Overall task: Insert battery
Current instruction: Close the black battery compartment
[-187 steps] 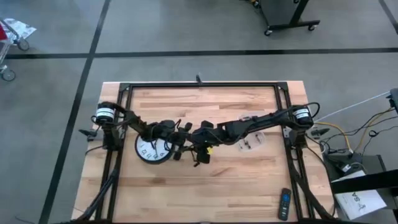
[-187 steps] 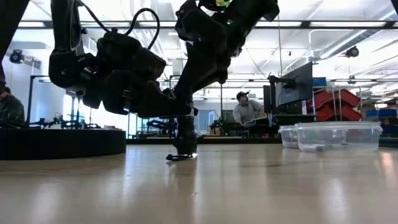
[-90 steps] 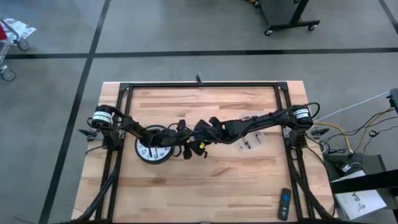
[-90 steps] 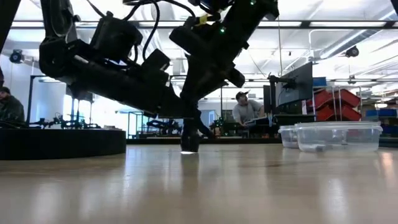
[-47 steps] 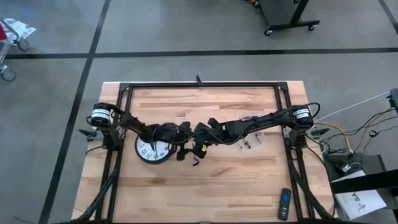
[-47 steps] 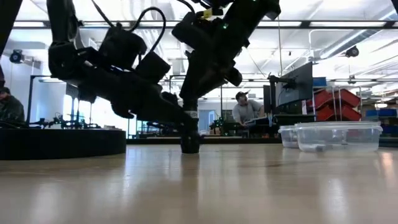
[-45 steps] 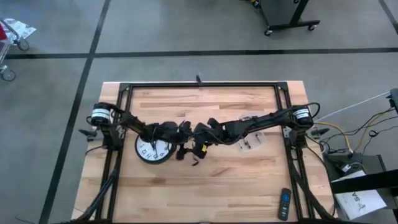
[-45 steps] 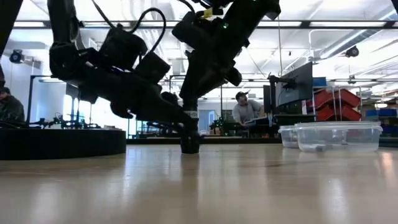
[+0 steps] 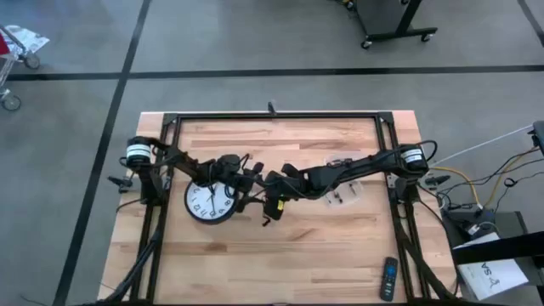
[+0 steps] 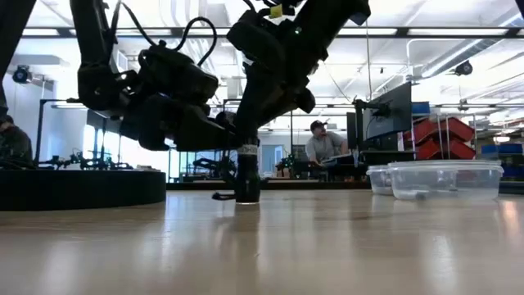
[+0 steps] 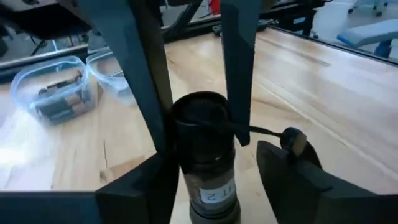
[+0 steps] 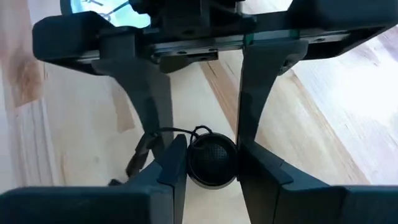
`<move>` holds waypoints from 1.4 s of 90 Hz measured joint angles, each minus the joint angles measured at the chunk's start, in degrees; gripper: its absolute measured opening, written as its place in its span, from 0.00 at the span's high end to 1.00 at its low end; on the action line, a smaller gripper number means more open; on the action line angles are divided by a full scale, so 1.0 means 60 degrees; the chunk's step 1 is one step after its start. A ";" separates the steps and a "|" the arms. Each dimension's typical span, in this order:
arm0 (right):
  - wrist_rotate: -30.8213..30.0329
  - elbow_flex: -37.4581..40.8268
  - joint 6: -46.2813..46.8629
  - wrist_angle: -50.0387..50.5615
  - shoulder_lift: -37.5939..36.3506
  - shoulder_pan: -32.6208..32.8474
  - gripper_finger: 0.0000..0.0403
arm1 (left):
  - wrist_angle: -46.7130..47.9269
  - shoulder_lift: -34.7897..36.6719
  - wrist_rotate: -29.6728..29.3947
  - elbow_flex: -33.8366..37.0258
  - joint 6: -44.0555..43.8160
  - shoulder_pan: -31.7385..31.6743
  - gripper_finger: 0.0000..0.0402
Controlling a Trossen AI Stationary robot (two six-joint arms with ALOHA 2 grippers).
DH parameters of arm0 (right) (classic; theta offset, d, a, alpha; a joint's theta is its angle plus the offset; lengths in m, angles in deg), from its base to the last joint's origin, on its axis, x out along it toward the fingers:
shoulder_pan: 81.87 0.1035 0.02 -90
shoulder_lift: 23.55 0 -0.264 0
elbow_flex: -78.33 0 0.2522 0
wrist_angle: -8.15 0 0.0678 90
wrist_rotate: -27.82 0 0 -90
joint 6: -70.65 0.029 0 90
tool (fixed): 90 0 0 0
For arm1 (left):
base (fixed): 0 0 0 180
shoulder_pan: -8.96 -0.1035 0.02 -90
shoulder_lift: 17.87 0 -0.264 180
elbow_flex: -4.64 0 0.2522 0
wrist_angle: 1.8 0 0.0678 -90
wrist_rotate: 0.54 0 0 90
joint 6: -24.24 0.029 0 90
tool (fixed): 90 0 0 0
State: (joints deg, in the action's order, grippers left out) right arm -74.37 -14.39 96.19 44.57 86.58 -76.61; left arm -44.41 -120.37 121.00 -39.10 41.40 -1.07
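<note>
A black cylinder [image 10: 247, 176] with a thin cord [image 11: 283, 134] stands upright on its lower end on the wooden table [image 9: 323, 246], just right of a round clock [image 9: 206, 204]. My right gripper [image 12: 211, 158] comes down over it and is shut on its upper part. My left gripper [image 11: 214, 155] reaches in level from the table's left and is open, one finger on either side of the cylinder's body; whether either finger touches it, I cannot tell. A clear tub [image 11: 59, 93] holds small battery-like cylinders. My right gripper pinches the cylinder's black upper end [image 11: 199, 115] between its two fingers [image 11: 239, 74]. They come from above, pointing down along the cylinder. The cylinder stands upright in the hold with its lower end on the table.
The clear tub [image 9: 344, 195] and its lid lie right of the grippers, under my right arm. A remote [image 9: 388, 279] lies near the table's front right corner. A black frame [image 9: 272, 116] runs along the far edge and sides. Bare wood stretches toward the near edge.
My left gripper has risen and levelled out: half a second ago it slanted down toward the cylinder's foot, now it sits level beside the upper body. The left wrist has drawn back toward the clock. The cylinder stays upright on the table in my right gripper.
</note>
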 joint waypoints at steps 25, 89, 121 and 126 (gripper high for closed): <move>-0.0044 0.0015 -0.0007 -0.0022 -0.0004 -0.0004 0.77 | 0.0284 -0.0212 0.0316 -0.0420 -0.0011 -0.0031 0.57; -0.0088 0.0004 -0.0040 -0.0117 0.0004 0.0011 0.77 | 0.1234 -0.0445 -0.0348 -0.0721 -0.0499 -0.0151 0.72; -0.0444 0.0011 0.0159 -0.0066 0.0004 -0.0029 0.77 | 0.1354 -0.0243 -0.1661 -0.0703 -0.2072 -0.0130 0.77; -0.0630 0.0011 0.0228 -0.0065 0.0004 -0.0033 0.77 | 0.1354 -0.0230 -0.1888 -0.0703 -0.2318 -0.0129 0.77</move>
State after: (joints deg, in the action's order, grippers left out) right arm -78.15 -14.33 97.56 44.18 86.60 -76.81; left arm -36.29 -121.75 109.67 -43.32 27.49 -1.85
